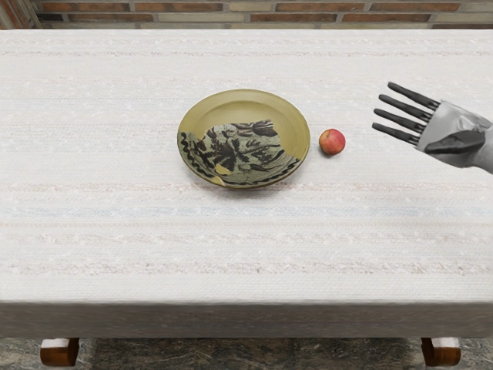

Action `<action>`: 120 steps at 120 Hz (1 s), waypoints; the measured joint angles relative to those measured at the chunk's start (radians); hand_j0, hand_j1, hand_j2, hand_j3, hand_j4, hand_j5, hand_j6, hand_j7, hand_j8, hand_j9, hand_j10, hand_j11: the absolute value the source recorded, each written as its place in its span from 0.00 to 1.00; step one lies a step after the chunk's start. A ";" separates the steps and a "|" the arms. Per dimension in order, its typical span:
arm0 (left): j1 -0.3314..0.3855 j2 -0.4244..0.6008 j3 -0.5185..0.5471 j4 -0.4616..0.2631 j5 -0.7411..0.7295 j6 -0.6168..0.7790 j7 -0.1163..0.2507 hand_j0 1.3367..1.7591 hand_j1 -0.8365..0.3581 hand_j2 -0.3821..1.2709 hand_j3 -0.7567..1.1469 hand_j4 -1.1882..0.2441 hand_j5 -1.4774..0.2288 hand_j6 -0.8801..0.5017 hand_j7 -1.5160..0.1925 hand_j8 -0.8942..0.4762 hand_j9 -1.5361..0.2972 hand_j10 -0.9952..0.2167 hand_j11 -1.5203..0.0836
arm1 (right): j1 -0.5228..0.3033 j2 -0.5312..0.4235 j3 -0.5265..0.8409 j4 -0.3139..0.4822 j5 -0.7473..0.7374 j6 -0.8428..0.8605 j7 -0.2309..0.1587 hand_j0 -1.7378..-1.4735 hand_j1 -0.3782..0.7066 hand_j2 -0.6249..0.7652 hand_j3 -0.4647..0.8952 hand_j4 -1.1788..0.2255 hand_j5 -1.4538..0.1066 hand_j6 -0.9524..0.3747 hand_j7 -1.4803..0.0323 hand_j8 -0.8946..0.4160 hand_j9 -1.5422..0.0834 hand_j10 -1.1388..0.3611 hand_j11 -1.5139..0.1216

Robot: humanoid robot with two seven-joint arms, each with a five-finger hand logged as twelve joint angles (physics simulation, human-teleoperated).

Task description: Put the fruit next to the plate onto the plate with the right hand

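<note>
A small red and yellow fruit [332, 142] lies on the table just right of the plate [243, 104], a short gap apart from its rim. The plate is olive yellow with a dark painted pattern and holds nothing. My right hand [402, 115] comes in from the right edge, hanging above the table to the right of the fruit. Its dark fingers [397, 133] are stretched out and spread toward the left, holding nothing. The hand is well apart from the fruit.
The table [115, 231] is covered in a pale striped cloth and runs across the whole view. Its front edge lies near the bottom, with wooden legs [58, 351] below. A brick wall [231, 14] stands behind the far edge.
</note>
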 joint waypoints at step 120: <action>0.000 0.000 0.000 0.000 0.000 0.000 0.000 0.76 0.98 0.23 0.40 0.82 0.86 0.63 0.88 0.65 0.83 0.81 0.94 | 0.829 0.465 -1.100 -0.480 -1.246 -0.544 0.000 0.30 0.11 0.44 0.34 0.79 0.87 0.66 0.92 0.63 0.89 0.71 0.87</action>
